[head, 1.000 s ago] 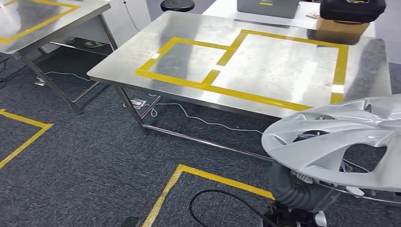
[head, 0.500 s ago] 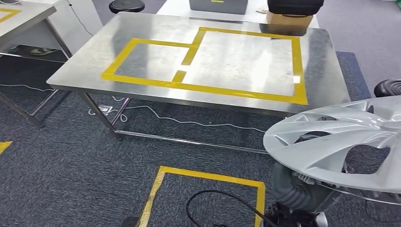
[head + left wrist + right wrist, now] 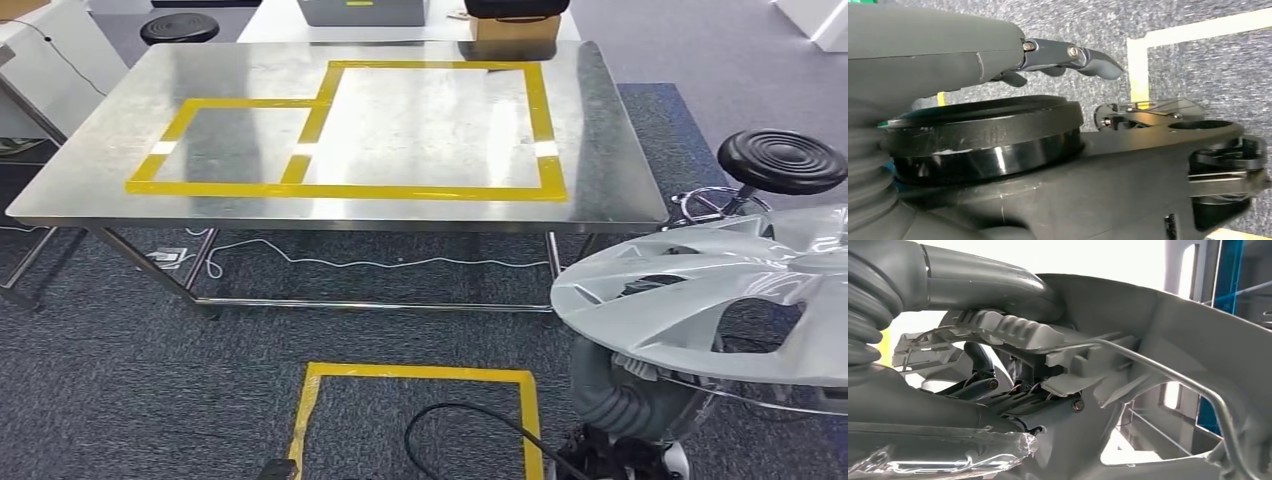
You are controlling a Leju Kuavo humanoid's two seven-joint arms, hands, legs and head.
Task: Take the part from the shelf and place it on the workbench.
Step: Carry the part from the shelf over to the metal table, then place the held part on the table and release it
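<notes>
The silver plastic wheel cover with curved spokes was held up at the lower right of the head view, above the dark grey carpet and short of the workbench, not touching it. The right hand gripped it from beneath: in the right wrist view the thick grey thumb lay over the ribbed inner rim of the cover and the darker fingers sat under it, beside a thin wire ring that ran along the cover's underside.

The left hand held nothing; its dark fingers were stretched out, slightly bent, over the carpet.

The stainless-steel workbench stood ahead, its top marked with yellow tape rectangles, a small one beside a larger one. A round black stool stood near its right end. At the far edge a brown cardboard box stood with a black case on it. A yellow tape square marked the carpet, and a black cable curled across it.
</notes>
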